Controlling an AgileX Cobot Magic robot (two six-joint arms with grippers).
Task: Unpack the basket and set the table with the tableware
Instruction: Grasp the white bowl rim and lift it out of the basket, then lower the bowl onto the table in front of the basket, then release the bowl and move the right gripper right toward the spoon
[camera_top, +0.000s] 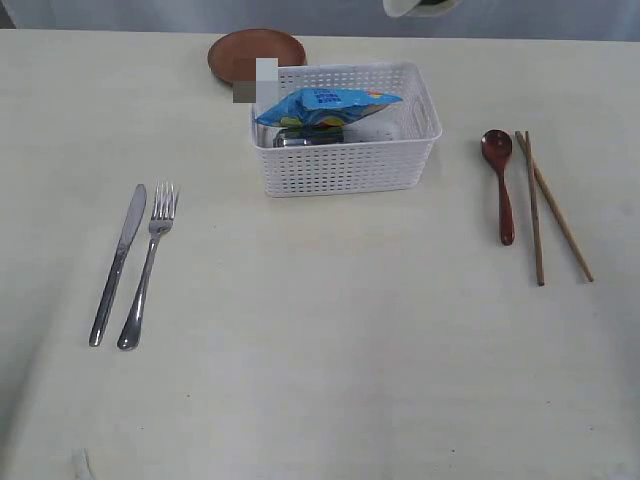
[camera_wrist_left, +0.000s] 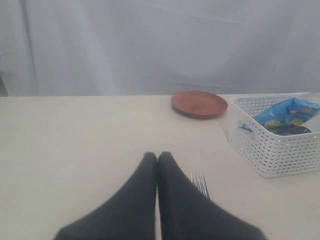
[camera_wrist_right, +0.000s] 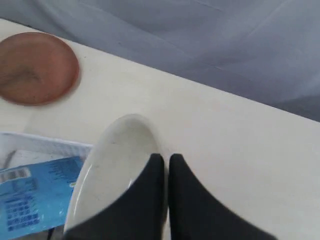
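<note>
Two pieces of steel lie nearest, on the near left of the table (camera_top: 330, 340). The knife (camera_top: 118, 262) is on the left and the fork (camera_top: 147, 268) just beside it on the right, with both handles pointing toward the near edge. My left gripper (camera_wrist_left: 157, 156) hangs short of this part of the table. Its fingers are pressed together with nothing between them, and the fork's tines show close by.

Farther back on the right lies the reddish-brown spoon (camera_top: 503, 195), its bowl end at the far side. Just to its right are the two wooden chopsticks (camera_top: 536, 215), which meet at their far ends and spread apart toward the near side.

Farther again, around the middle, stands the white basket (camera_top: 345, 165). A blue chip bag (camera_top: 325, 105) lies across its top, and under the bag a steel cup (camera_top: 300, 138) shows at the basket's left end. Just beyond the basket's far left corner, the small brown plate (camera_top: 255, 55) lies flat on the table, a little apart from the basket.

Farthest of all, my right gripper (camera_wrist_right: 165, 159) is clamped on the rim of the white bowl (camera_wrist_right: 115, 160). It holds the bowl up off the table, beyond the basket.
</note>
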